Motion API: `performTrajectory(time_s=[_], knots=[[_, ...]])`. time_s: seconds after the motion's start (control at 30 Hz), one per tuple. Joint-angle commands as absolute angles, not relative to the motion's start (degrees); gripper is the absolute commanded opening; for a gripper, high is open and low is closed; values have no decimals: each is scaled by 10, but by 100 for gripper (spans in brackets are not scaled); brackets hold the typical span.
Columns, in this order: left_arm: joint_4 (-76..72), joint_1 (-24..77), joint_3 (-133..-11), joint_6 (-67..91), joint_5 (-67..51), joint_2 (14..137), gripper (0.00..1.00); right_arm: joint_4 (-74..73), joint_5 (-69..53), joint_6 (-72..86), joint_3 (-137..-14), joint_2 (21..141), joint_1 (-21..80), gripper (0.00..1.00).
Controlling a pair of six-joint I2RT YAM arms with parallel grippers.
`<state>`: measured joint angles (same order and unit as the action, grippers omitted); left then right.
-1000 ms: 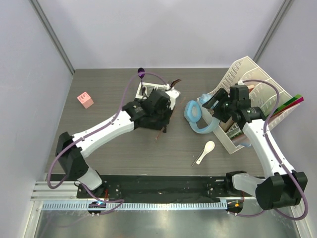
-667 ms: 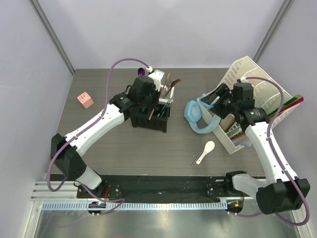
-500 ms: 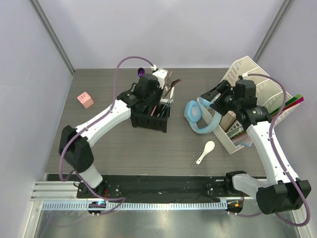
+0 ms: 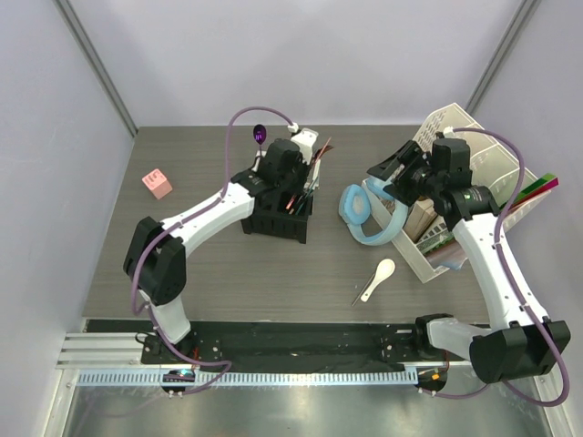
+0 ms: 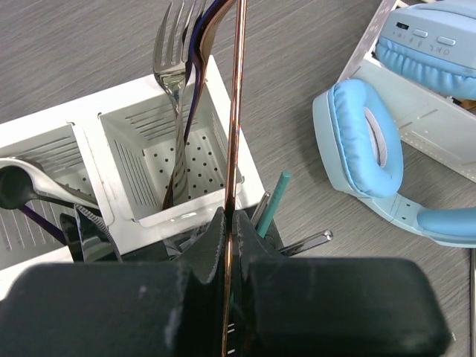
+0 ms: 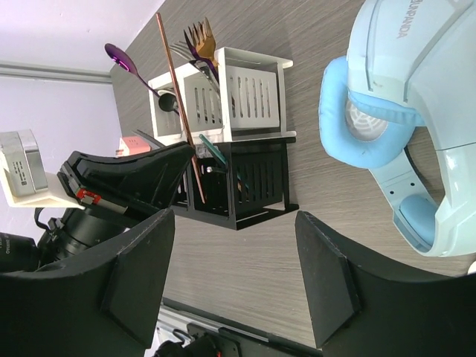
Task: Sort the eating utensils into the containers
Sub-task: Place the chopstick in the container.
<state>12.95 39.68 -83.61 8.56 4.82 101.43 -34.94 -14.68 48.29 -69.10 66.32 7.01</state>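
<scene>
- Step in hand: dropping a chopstick (image 5: 236,111) into the caddy (image 4: 273,223). The left gripper (image 5: 229,223) is clamped on its shaft; the stick runs near-upright ahead of the jaws, beside the forks (image 5: 175,67).
- Next, likely: centre over a compartment below the jaws, lower, release.
- Right gripper (image 6: 234,260): jaws wide apart, empty, raised, facing the caddy.

headphone band (image 6: 407,22): letters "PANDA" are printed in grey; the letters "UN" show just before them.
headphone button panel (image 5: 416,33): small print is seen, not legible.
pink block (image 4: 157,184): top markings cannot be read.
</scene>
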Motion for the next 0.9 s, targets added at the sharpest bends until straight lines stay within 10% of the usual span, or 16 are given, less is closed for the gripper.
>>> performTrajectory(time_s=[0.0, 0.87], knots=[[72, 398, -836, 79, 47, 1000, 0, -348, -163, 475, -719, 668, 69, 71], [-78, 405, -619, 86, 35, 936, 0, -338, -170, 449, -680, 648, 75, 70]])
